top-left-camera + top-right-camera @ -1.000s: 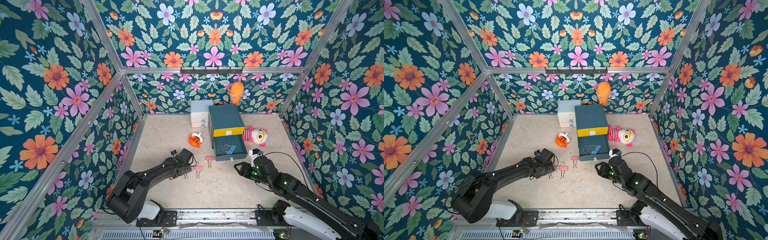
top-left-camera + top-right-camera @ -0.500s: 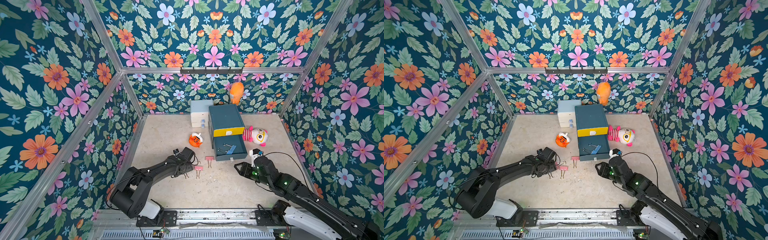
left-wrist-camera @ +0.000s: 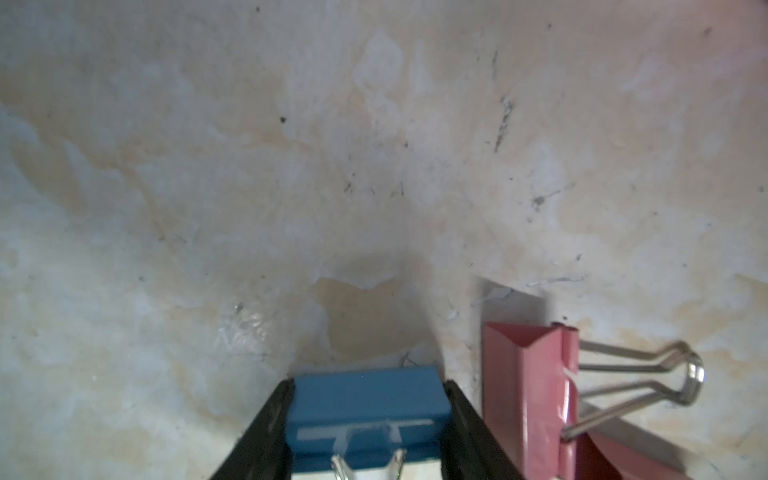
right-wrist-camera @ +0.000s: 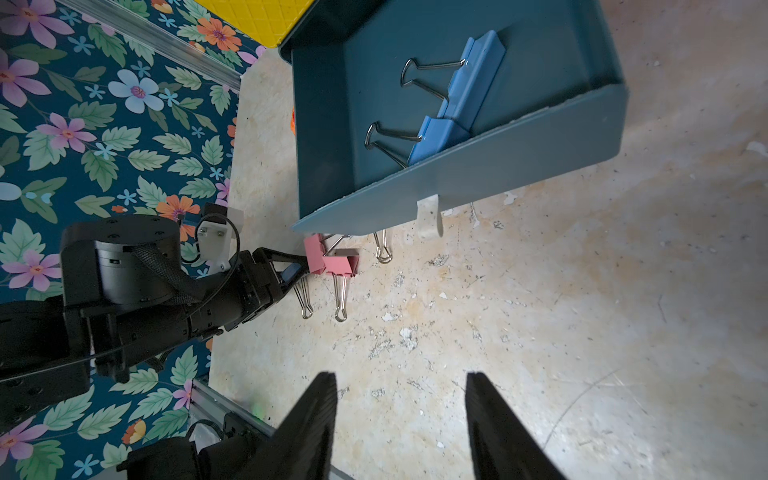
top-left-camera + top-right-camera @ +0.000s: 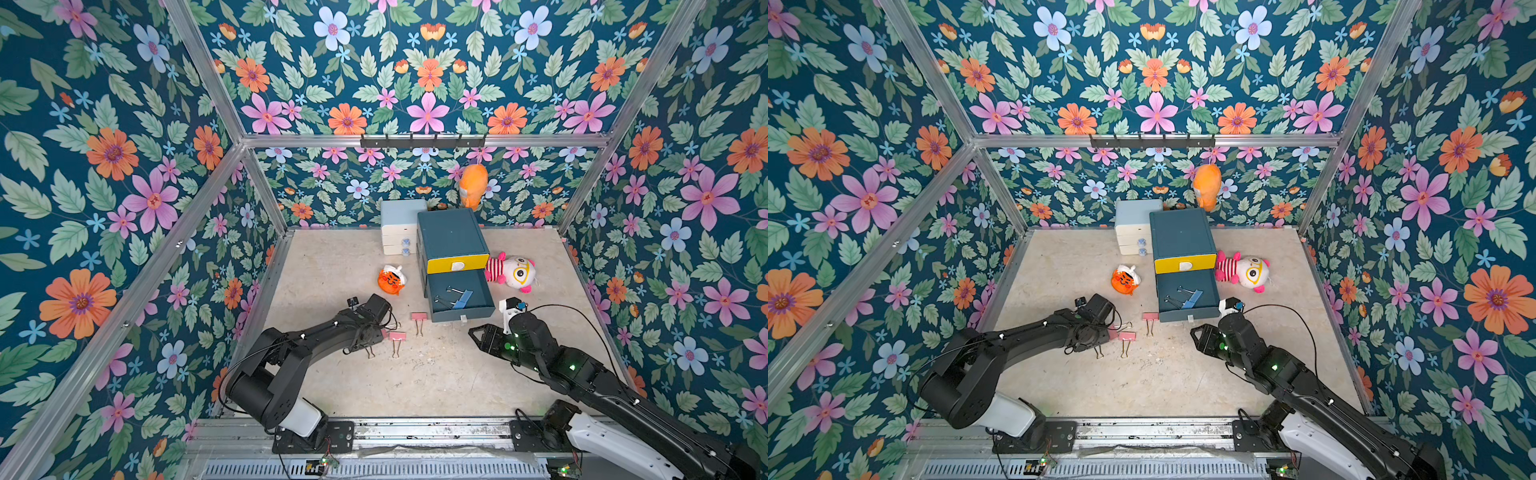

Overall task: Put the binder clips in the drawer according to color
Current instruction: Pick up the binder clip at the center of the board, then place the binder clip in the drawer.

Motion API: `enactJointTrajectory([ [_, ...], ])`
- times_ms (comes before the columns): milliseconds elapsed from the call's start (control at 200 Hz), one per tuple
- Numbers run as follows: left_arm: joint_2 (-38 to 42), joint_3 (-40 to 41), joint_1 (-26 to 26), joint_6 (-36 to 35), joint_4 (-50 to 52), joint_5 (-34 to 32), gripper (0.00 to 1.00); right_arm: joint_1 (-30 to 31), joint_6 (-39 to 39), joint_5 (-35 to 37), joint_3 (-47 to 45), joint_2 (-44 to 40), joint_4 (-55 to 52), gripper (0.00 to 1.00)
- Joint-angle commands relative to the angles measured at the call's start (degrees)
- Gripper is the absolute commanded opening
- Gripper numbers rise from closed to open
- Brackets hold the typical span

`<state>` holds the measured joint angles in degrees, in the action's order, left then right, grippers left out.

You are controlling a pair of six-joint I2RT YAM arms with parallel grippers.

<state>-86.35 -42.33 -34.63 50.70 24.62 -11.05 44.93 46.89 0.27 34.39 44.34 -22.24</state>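
1. The left gripper [image 3: 368,386] sits low on the floor, near and left of the open drawer [image 5: 463,312], its fingers clamped on the sides of a blue binder clip [image 3: 365,409].
2. A pink binder clip [image 3: 525,395] lies just beside it.
3. Two blue clips [image 4: 473,79] lie inside the pulled-out teal drawer.
4. The right gripper [image 4: 401,399] hovers near and right of the drawer front, jaws apart, nothing between them.

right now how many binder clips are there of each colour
blue binder clips with silver wire handles: 3 (2 in the open teal drawer, 1 in the left gripper)
pink binder clips: 3, on the floor
total: 6
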Motion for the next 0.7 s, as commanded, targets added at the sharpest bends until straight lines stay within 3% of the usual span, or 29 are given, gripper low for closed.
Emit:
enactJointTrajectory([
  [0,1.8,0.1,0.0,-0.3,1.6,-0.4,0.45,0.1,-0.5,0.2,0.6,-0.1,0.3,0.53],
  [205,9.7,-4.3,-1.2,-0.2,6.2,1.0,0.41,0.1,-2.8,-2.3,1.2,-1.2,0.7,0.53],
  [320,11.4,-12.1,-6.8,-0.3,5.7,1.4,0.41,0.0,-3.2,-2.5,0.8,-2.3,0.7,0.53],
  [490,2.9,-28.8,-15.6,-1.1,1.1,1.6,0.4,0.0,-2.5,-2.1,-0.2,-3.9,0.1,0.5],
  [695,-12.6,-46.6,-19.2,-4.2,-1.4,3.1,0.4,0.0,-1.9,-1.5,-0.3,-5.2,-1.6,0.49],
])
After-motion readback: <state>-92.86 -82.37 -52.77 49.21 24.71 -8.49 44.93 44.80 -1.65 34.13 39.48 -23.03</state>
